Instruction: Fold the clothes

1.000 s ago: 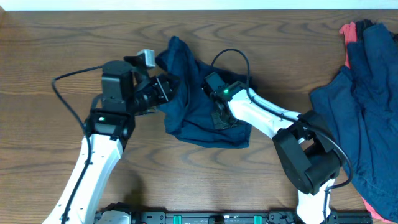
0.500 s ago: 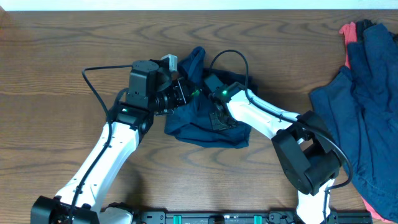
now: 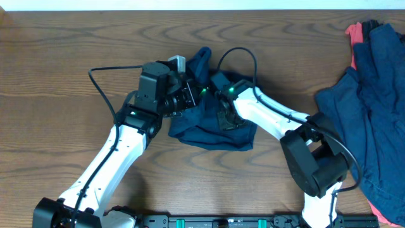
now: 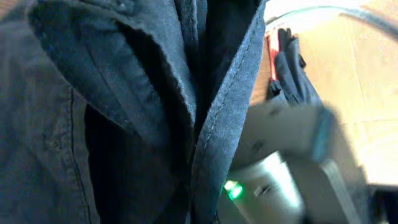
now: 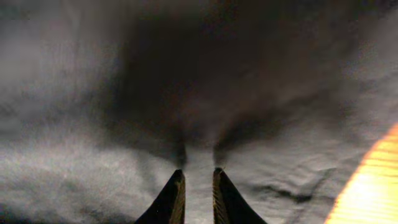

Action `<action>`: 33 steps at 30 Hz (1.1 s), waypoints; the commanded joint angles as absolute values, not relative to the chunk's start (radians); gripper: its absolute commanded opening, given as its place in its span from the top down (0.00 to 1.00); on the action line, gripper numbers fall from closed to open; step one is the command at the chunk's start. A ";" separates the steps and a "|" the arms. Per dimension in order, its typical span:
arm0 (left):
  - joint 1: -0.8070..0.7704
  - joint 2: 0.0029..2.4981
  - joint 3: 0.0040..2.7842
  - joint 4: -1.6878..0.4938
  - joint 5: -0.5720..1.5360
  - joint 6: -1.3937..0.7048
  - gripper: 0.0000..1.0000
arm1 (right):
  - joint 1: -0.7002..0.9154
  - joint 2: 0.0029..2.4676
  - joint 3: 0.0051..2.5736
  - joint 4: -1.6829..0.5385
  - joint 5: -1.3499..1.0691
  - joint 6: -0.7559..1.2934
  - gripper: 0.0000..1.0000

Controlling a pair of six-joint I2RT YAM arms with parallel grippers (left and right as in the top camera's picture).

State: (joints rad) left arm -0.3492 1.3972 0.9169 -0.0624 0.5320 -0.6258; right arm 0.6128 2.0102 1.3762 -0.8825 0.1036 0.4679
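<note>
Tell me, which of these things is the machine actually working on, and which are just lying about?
Part of the job:
- navy garment in the middle, between the two arms

Just there:
- navy pile at the right edge
- coral-red piece in that pile
- wooden table
- black cable trailing from the left arm

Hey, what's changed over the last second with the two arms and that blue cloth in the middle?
The left end effector, shut on the navy garment, swung right toward the middle. It dragged the garment's lifted part along, while the lower left edge stayed in place. The right end effector stayed on the same garment and barely shifted. The clothes pile at the right edge did not move.
</note>
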 commanded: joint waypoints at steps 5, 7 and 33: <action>-0.366 1.437 0.952 -0.066 0.567 -0.623 0.94 | 0.468 1.932 1.408 -0.907 0.150 0.447 0.84; -0.369 1.452 0.952 -0.066 0.566 -0.623 0.94 | 0.437 1.936 1.401 -0.922 0.150 0.447 0.83; -0.379 1.489 0.952 0.026 0.700 -0.743 0.94 | 0.379 2.028 1.307 -0.777 0.069 0.448 0.85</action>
